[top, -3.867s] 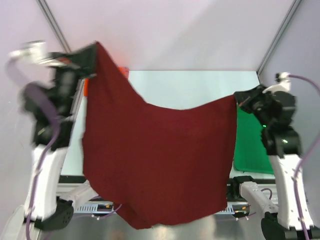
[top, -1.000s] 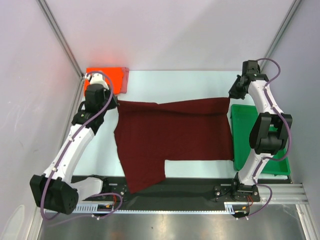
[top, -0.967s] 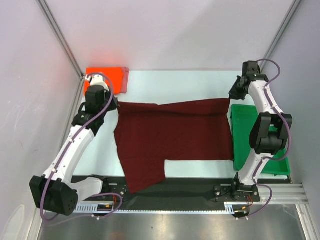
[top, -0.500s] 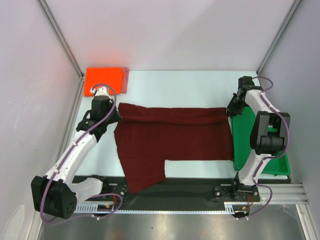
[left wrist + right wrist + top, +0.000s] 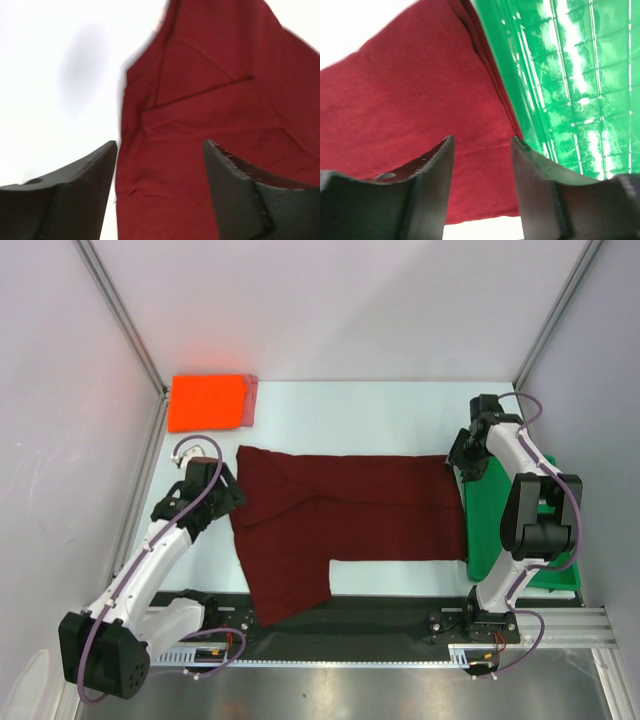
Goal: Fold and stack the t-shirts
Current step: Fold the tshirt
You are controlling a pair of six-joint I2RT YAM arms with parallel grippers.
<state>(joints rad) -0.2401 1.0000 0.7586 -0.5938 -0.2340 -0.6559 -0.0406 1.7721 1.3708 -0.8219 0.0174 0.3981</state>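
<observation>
A green plastic tray (image 5: 492,535) sits at the right edge of the pale table (image 5: 350,415).

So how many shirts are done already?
Done: a bright orange-red folded shirt lies in the far left corner, a pinkish cloth edge showing beside it. In hand: the dark maroon t-shirt lies spread out, only partly folded; the left gripper and right gripper hang open over it, holding nothing. Left: finish folding it and stack it.
</observation>
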